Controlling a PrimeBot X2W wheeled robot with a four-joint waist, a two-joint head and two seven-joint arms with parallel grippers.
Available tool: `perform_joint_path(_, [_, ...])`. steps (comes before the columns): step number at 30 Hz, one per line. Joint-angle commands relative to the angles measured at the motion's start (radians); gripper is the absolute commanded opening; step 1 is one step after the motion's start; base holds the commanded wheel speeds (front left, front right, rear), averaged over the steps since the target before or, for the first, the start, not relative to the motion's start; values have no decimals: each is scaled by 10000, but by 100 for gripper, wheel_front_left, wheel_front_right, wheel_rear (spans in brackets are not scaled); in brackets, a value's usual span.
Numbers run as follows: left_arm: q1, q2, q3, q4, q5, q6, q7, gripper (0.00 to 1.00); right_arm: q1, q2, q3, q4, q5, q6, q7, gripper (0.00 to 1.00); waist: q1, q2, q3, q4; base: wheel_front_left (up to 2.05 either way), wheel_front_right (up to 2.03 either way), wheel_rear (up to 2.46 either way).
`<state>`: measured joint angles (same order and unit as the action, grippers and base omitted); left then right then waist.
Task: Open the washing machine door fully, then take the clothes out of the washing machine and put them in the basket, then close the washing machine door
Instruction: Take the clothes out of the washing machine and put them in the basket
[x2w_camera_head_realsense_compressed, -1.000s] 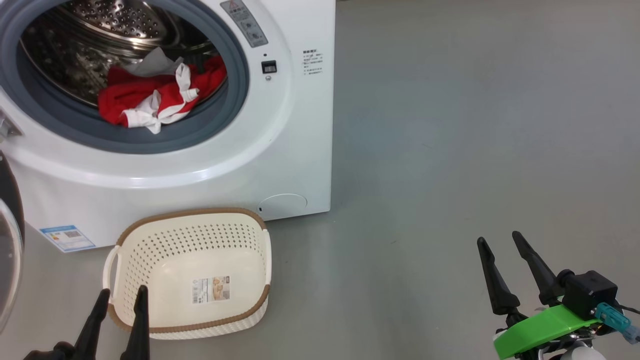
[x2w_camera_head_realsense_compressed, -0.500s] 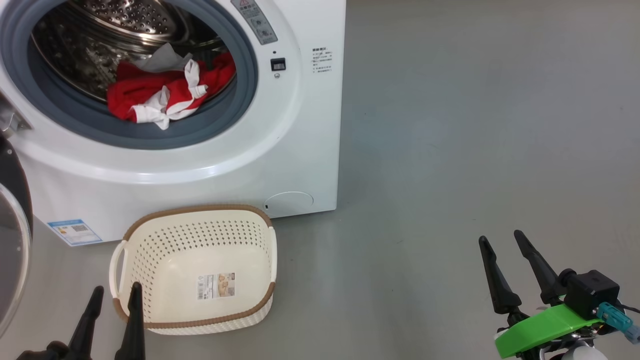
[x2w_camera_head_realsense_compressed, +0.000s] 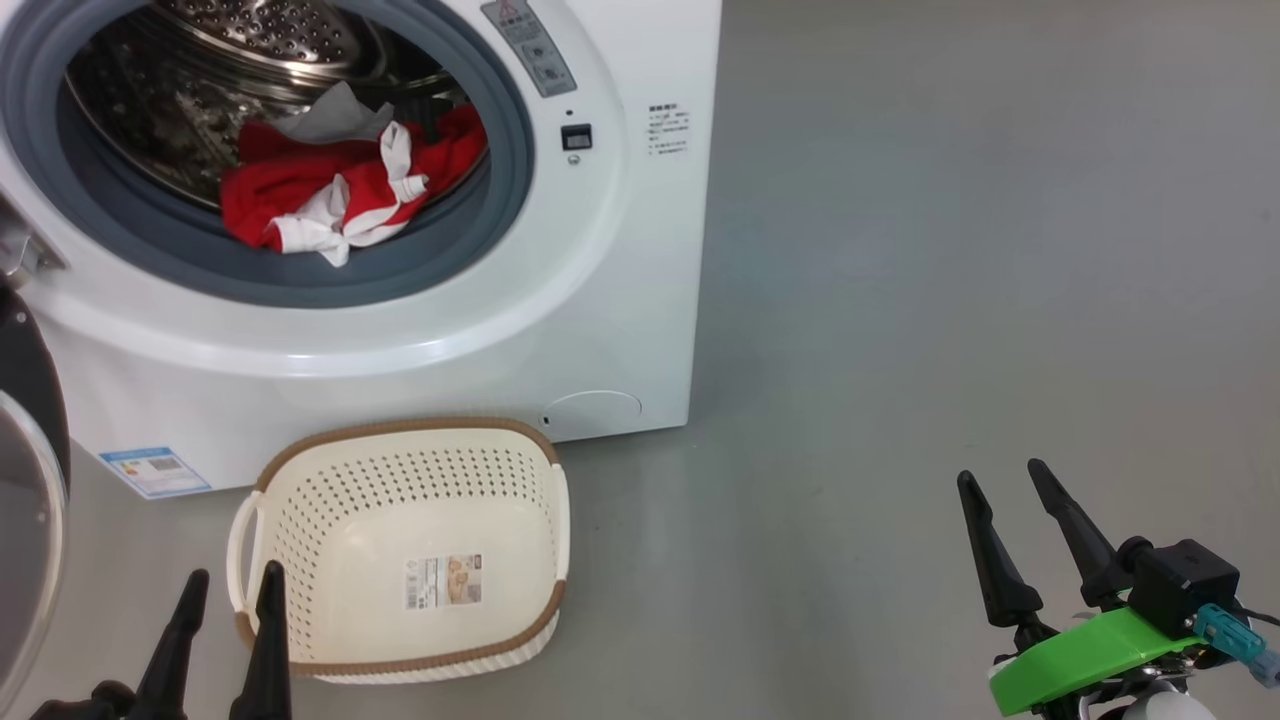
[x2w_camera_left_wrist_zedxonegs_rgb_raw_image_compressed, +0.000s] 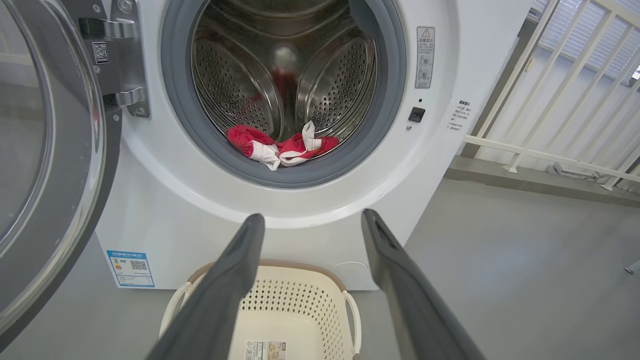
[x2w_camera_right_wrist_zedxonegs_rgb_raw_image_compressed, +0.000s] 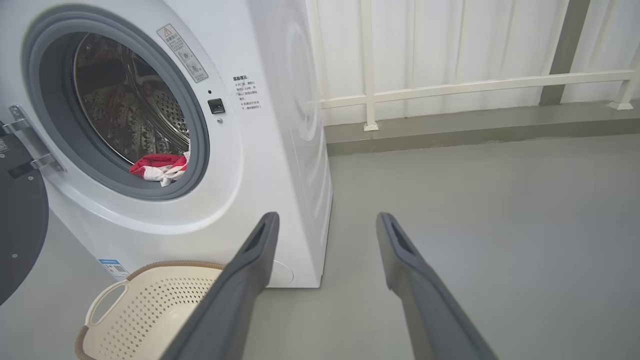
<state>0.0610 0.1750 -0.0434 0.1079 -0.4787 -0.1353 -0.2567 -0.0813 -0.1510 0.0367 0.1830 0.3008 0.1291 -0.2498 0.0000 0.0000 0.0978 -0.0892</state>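
The white washing machine (x2w_camera_head_realsense_compressed: 600, 300) fills the upper left of the head view, and its round door (x2w_camera_head_realsense_compressed: 25, 520) hangs swung open at the left edge. Red and white clothes (x2w_camera_head_realsense_compressed: 340, 190) with a grey piece lie at the drum's front lip. The cream basket (x2w_camera_head_realsense_compressed: 300, 500) sits on the floor just before the machine, with only a sticker on its bottom. My left gripper (x2w_camera_head_realsense_compressed: 232, 585) is open at the basket's near left rim. My right gripper (x2w_camera_head_realsense_compressed: 1000, 475) is open over bare floor, far right of the machine. The left wrist view shows the clothes (x2w_camera_left_wrist_zedxonegs_rgb_raw_image_compressed: 280, 145) beyond the open fingers.
Grey floor (x2w_camera_head_realsense_compressed: 950, 250) stretches to the right of the machine. A white railing (x2w_camera_right_wrist_zedxonegs_rgb_raw_image_compressed: 450, 87) runs along the wall behind. The open door (x2w_camera_left_wrist_zedxonegs_rgb_raw_image_compressed: 45, 150) stands out to the left of the basket (x2w_camera_left_wrist_zedxonegs_rgb_raw_image_compressed: 295, 310).
The whole head view has shifted, with machine and basket sliding right in the picture, so the camera has turned. The left gripper sits a little higher in frame. Both grippers stay open.
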Motion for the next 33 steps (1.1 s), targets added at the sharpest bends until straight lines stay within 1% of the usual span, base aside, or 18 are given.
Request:
perform_joint_path(1, [-312,225,314,-285,-2,46,-51,100,-143,-4,195,-282,-83,16,-120,100,0,0,32,-4,93,-143,50])
perform_joint_path(8, [-394,308,201,-284,61,46,-51,100,-194,28,197,-302,-109,16,-120,100,0,0,148,0,72,-92,20])
perform_joint_path(15, [-516,278,277,-183,110,46,-51,100,-258,67,179,-321,-142,16,-120,100,0,0,231,11,6,-6,0])
perform_joint_path(25, [-741,315,58,123,-57,46,-51,100,-356,128,206,-309,-147,16,-120,100,0,0,403,-24,0,0,0])
perform_joint_path(29, [-1257,428,-256,498,-100,46,-51,100,-400,226,197,-334,-164,16,-120,100,0,0,598,-20,0,0,0])
perform_joint_path(33, [-2294,640,-603,1132,-94,46,-51,100,-514,372,219,-356,-190,16,-120,100,0,0,886,-43,0,0,0])
